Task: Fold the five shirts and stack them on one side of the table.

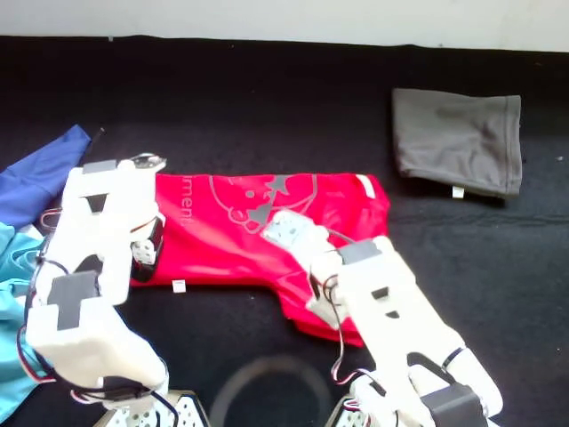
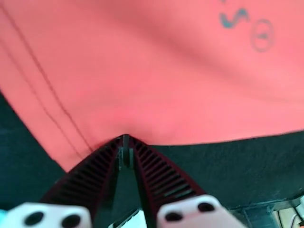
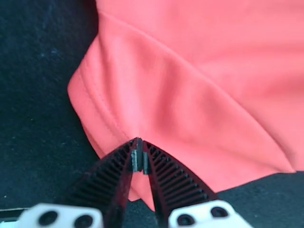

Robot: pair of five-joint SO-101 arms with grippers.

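Observation:
A red shirt [image 1: 240,240] with a pale print lies spread across the middle of the black table. My left gripper [image 1: 147,258] stands at its left edge, shut on the hem of the red shirt [image 2: 166,71], and the fingertips meet at the left gripper [image 2: 125,147]. My right gripper [image 1: 318,301] is at the shirt's near right part, shut on a folded edge of the red shirt [image 3: 199,71]; the tips of the right gripper [image 3: 137,154] pinch the fabric there. A folded grey shirt [image 1: 458,142] lies at the back right.
A dark blue shirt [image 1: 40,178] and a teal shirt [image 1: 11,294] lie crumpled at the left edge. The black table cover [image 1: 267,98] is bare behind the red shirt and between it and the grey shirt.

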